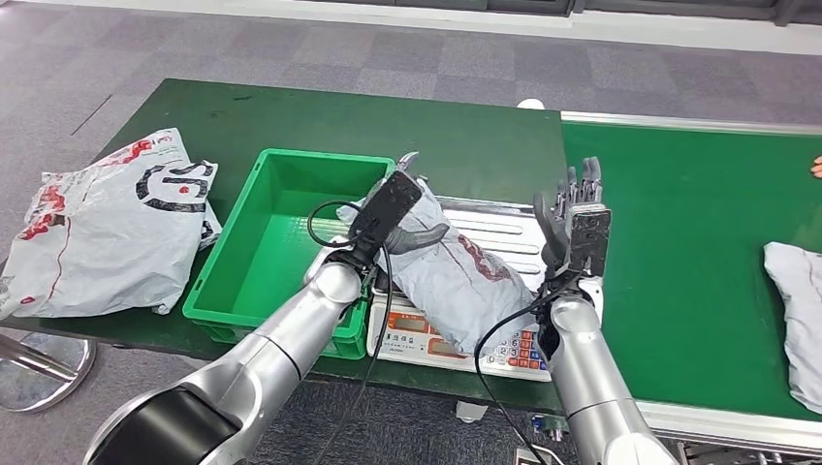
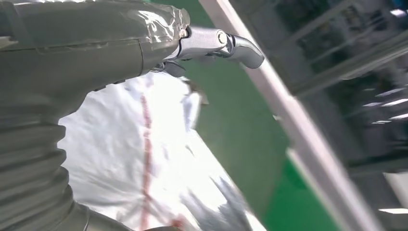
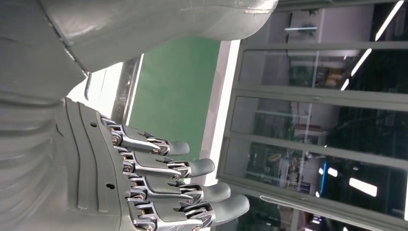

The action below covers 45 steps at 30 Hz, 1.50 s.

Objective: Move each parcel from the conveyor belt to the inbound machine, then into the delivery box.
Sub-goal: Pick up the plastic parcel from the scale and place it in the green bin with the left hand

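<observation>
A grey parcel (image 1: pixel 456 276) with red print lies slantwise on the inbound machine (image 1: pixel 490 221), a scale with a ribbed metal plate and a keypad. My left hand (image 1: pixel 395 211) is letting go of the parcel's far end, thumb across its top, next to the green delivery box (image 1: pixel 291 242). The left wrist view has the bright crumpled parcel (image 2: pixel 144 159) close under that hand (image 2: pixel 72 72). My right hand (image 1: pixel 580 211) stands open and upright just right of the scale, clear of the parcel, its fingers (image 3: pixel 192 168) straight and holding nothing. Another grey parcel (image 1: pixel 797 310) lies on the green conveyor belt (image 1: pixel 679 242).
A large white and grey bag (image 1: pixel 107 228) with red and black print lies on the dark green table (image 1: pixel 436 126), left of the box. A person's hand (image 1: pixel 816 167) shows at the far right edge, over the belt. Grey carpet floor lies beyond.
</observation>
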Each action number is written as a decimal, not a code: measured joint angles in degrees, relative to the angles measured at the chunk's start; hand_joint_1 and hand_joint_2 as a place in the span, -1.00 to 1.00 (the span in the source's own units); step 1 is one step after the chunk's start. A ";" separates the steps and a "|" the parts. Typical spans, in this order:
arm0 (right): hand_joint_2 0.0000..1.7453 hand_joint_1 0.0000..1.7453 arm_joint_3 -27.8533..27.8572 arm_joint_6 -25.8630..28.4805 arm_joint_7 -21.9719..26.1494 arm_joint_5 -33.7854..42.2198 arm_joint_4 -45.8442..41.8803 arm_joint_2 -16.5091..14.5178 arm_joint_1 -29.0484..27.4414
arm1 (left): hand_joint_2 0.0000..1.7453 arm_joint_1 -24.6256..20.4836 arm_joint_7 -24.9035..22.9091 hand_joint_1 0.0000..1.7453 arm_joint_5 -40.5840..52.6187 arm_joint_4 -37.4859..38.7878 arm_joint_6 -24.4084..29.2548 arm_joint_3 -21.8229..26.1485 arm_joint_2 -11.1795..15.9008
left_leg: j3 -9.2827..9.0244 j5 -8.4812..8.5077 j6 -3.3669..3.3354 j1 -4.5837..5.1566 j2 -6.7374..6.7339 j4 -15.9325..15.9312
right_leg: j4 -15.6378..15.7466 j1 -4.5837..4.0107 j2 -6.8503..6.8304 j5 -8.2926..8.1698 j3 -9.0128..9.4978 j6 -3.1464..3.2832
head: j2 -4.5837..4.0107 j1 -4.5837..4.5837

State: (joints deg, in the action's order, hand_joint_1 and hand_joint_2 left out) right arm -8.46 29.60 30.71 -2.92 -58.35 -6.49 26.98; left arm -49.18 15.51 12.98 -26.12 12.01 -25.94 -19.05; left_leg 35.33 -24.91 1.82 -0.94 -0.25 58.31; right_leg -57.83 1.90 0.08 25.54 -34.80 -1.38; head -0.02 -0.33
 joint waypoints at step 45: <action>1.00 -1.00 3.04 -7.99 -10.87 4.14 -14.75 6.92 -8.88 | 1.00 -1.52 -13.12 1.00 30.58 5.62 -7.75 -20.88 3.08 | -0.54 -0.18 -0.07 0.00 0.07 -0.02 | 0.02 0.00 -0.09 0.18 0.58 -0.01 | 0.00 0.01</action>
State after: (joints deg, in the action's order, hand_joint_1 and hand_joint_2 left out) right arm -5.42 21.61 19.85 1.22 -73.10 0.44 18.10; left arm -50.70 2.40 43.56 -20.50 4.26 -46.82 -15.97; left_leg 34.80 -25.09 1.75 -0.93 -0.17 58.30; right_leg -57.82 1.90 -0.01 25.73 -34.22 -1.40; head -0.02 -0.32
